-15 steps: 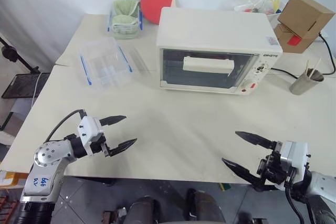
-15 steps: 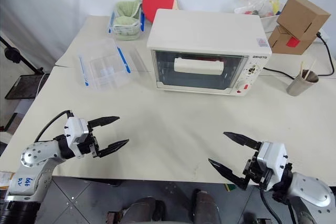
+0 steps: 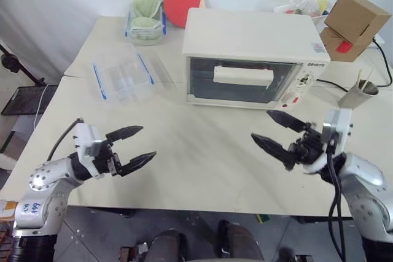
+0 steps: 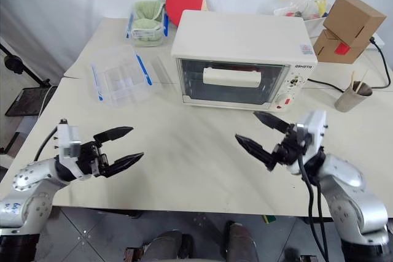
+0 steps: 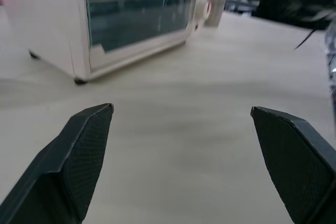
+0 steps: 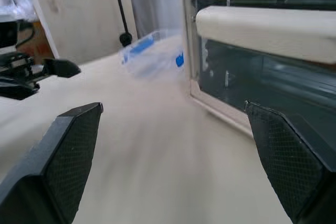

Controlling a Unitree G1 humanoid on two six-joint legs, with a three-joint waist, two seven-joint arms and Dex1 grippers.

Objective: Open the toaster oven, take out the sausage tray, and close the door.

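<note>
- The oven (image 3: 255, 59) sits toward the back of the pale worktop (image 3: 202, 151), right of middle, cream-white and boxy, front facing the robot.
- Its door (image 3: 242, 81) is shut: dark-tinted glass in a cream frame, with a long cream bar handle (image 3: 244, 76) across the upper part.
- Small dark lettering is printed at the top of the control strip on the oven's right side; I cannot read it. Below it are the knobs (image 3: 304, 82) and a red button (image 3: 296, 99).
- A small sticker lies on the oven's top near the right front corner, too small to read.
- Through the glass I cannot make out the tray.
- The right end effector (image 3: 277, 131) hovers over the worktop just in front of the oven's right end, fingers spread wide, holding nothing, apart from the door.
- The left end effector (image 3: 134, 145) hangs over the front left of the worktop, well apart from the oven, fingers also spread wide and empty.
- A clear tub (image 3: 123, 75) with blue clips stands left of the oven.
- Behind the tub is a second container (image 3: 145, 21) with green contents, and beside it a red paddle (image 3: 183, 1).
- A brown box (image 3: 354, 26) with a red patch sits at the oven's right rear.
- A metal cup (image 3: 356, 95) holding sticks stands near the worktop's right edge, next to a black cable (image 3: 334, 82).
</note>
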